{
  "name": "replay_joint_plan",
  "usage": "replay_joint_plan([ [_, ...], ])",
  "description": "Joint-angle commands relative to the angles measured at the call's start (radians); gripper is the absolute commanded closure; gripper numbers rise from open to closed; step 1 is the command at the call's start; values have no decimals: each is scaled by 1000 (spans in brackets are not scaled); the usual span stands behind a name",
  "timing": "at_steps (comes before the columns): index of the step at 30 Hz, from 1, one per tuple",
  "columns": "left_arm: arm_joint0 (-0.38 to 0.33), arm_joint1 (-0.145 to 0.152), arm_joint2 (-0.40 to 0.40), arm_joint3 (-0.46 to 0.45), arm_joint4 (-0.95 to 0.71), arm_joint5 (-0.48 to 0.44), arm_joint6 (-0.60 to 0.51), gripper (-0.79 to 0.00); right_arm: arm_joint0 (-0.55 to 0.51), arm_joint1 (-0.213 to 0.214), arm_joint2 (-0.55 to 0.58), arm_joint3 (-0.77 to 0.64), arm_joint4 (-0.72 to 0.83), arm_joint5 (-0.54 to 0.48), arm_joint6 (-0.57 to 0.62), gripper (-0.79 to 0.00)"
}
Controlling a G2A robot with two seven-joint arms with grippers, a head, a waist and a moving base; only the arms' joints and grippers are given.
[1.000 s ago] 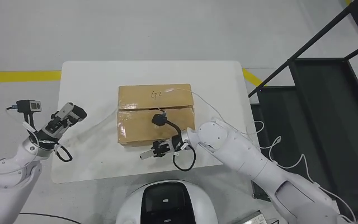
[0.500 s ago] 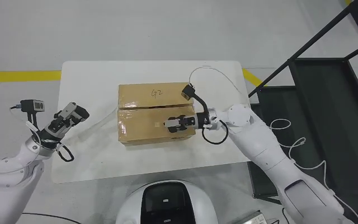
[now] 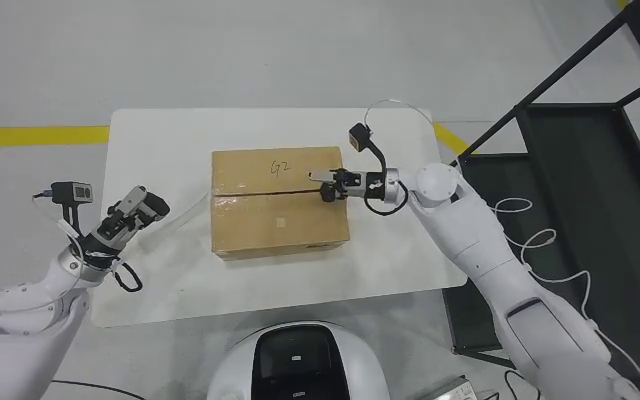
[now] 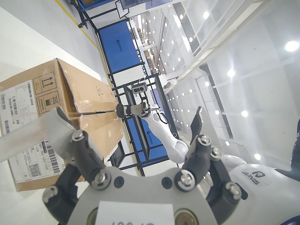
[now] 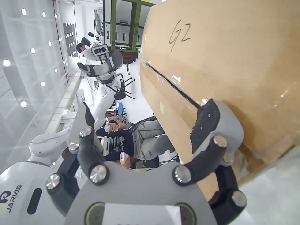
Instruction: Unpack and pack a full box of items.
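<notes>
A closed brown cardboard box (image 3: 280, 203) marked "G2" sits in the middle of the white table (image 3: 160, 140). A dark seam with shiny tape runs across its top. My right gripper (image 3: 328, 184) is at the right end of that seam and stands open. In the right wrist view one fingertip (image 5: 206, 122) rests on the box top (image 5: 222, 59) by the seam; the other hangs free in the air. My left gripper (image 3: 140, 210) is open over the table's left side, apart from the box (image 4: 93, 94), with nothing between its fingers.
A black metal rack (image 3: 560, 180) stands just off the table's right edge. A yellow line (image 3: 50, 134) crosses the floor to the left. Bare table surface lies in front of and behind the box.
My right arm has swung from the box's near front edge, across its top, to the right end of the seam. My left gripper has drifted slightly toward the box.
</notes>
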Motion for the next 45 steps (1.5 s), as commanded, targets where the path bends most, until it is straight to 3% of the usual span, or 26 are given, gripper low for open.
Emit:
replay_joint_plan([
  [1,6,-3,-6,-4,6,4,1,-785,11,-5,-8,30,8,0,7,-785],
  [10,35,-14,-38,-38,16,20,-7,-785,41,-17,-21,82,1,-21,36,-785],
  [22,114,-42,-16,-101,-25,65,59,-785,41,-17,-21,82,1,-21,36,-785],
  [39,115,-43,-16,-101,-25,64,60,-785,41,-17,-21,82,1,-21,36,-785],
  [45,184,-67,-12,-148,-218,28,190,-785,41,-17,-21,82,1,-21,36,-785],
])
